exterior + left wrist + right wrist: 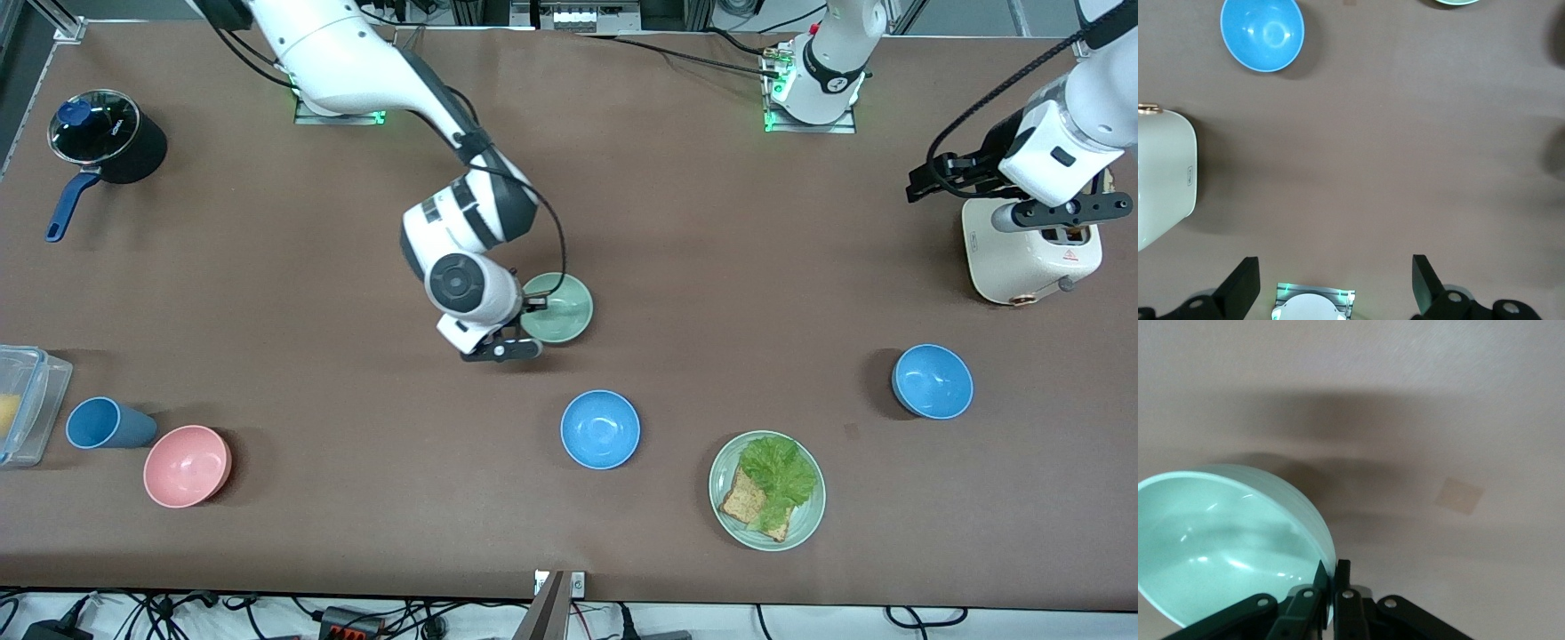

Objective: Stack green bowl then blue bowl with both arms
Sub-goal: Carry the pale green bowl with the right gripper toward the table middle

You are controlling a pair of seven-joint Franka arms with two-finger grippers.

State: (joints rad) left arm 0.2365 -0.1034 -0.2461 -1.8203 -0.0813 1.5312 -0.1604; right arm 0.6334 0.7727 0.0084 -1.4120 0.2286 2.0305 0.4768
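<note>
The green bowl (562, 308) is near the table's middle, and my right gripper (532, 308) is shut on its rim. In the right wrist view the fingers (1333, 572) pinch the bowl's (1225, 540) edge, and its shadow lies apart from it, so it seems slightly lifted. One blue bowl (600, 429) sits nearer the front camera than the green bowl. A second blue bowl (933, 381) sits toward the left arm's end, also in the left wrist view (1263, 33). My left gripper (929, 180) is open and empty, up beside the toaster; its fingers are wide apart (1335, 285).
A cream toaster (1031, 253) stands at the left arm's end. A green plate (725, 462) with lettuce and bread lies near the front edge. A pink bowl (187, 466), blue cup (105, 423), plastic container (22, 404) and lidded black pot (111, 138) are at the right arm's end.
</note>
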